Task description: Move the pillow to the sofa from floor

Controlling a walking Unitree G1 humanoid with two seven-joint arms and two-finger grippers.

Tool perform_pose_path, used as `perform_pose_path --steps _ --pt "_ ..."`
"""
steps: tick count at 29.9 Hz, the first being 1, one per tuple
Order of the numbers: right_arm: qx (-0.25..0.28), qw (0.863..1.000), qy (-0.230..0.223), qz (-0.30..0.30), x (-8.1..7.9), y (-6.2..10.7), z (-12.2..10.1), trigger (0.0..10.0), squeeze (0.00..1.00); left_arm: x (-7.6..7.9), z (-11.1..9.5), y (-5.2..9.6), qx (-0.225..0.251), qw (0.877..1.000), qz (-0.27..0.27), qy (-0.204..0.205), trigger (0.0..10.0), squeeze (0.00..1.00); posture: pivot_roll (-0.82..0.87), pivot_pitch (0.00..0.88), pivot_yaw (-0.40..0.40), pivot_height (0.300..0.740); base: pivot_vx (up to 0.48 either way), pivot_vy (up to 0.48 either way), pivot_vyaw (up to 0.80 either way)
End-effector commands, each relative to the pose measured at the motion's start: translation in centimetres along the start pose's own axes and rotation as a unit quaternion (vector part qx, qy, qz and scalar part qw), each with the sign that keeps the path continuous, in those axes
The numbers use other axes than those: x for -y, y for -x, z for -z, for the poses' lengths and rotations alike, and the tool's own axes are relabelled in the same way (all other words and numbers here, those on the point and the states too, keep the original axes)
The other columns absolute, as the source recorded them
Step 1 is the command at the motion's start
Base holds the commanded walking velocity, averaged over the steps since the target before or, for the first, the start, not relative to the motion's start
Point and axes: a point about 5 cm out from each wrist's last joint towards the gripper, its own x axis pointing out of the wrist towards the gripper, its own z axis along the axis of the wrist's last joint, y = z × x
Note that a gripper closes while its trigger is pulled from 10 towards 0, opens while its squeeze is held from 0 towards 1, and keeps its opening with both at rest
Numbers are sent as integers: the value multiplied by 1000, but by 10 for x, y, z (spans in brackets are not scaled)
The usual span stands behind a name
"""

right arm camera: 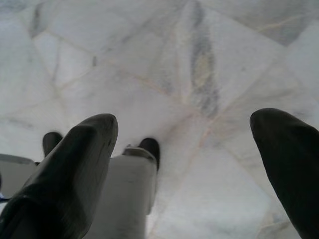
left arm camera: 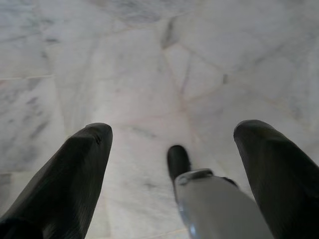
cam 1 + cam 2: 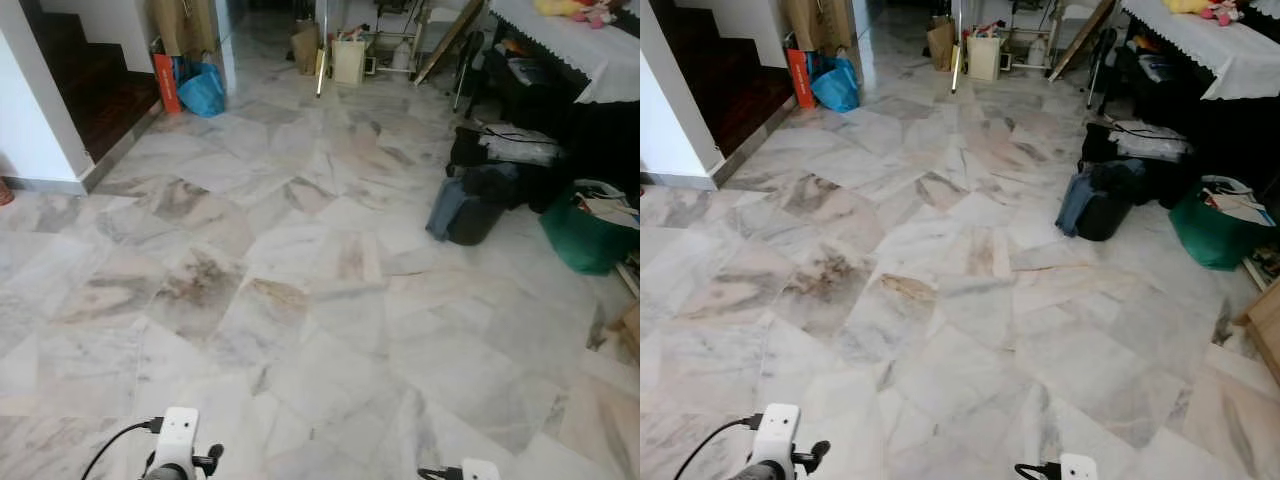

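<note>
Only the tops of both wrists poke in at the lower edge of the head views. The left gripper (image 2: 172,149) hangs over the marble floor (image 3: 300,260) with fingers (image 2: 75,174) spread wide, holding nothing. The right gripper (image 1: 184,144) is likewise wide apart and empty above bare tiles. A dark bag (image 3: 468,205) and green bag (image 3: 585,235) sit by the cloth-covered table (image 3: 590,50), cut off at right.
</note>
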Motion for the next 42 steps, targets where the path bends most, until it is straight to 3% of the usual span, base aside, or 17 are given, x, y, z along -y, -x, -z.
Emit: perform_pose_path --steps 1,9,14,19,27,32,36,38,42 --pt "-3 1000 -7 8 6 3 6 10000 0 5 2 -1 -7 1000 7 -2 10000 0 30 0 -42 740 0 0 0" --pt "-3 999 -32 31 18 8 16 10000 0 18 5 -1 -15 1000 25 -8 10000 0 13 0 -6 740 0 0 0" --pt "-4 999 -39 31 14 6 12 10000 0 3 3 -1 -13 999 -3 29 10000 0 32 0 -17 740 0 0 0" --pt "2 1000 -24 17 11 3 6 10000 0 2 6 0 -26 1000 5 -6 10000 0 62 0 -65 740 0 0 0" --pt "1 1000 -14 7 9 2 2 10000 0 -4 13 2 -34 999 -11 17 10000 0 87 0 -52 740 0 0 0" --pt "7 997 -73 28 13 2 4 10000 0 -11 20 5 -47 999 -16 16 10000 0 64 0 -32 740 0 0 0" --pt "5 996 -78 30 16 3 5 10000 0 -12 20 5 -47 999 -17 14 10000 0 68 0 -36 740 0 0 0" --pt "8 997 -72 25 4 2 4 10000 0 -10 18 5 -39 999 -14 14 10000 0 73 0 -37 740 -122 0 0" --pt "8 997 -70 23 0 1 5 10000 0 -10 19 5 -38 999 -14 14 10000 0 70 0 -29 740 -255 0 0"
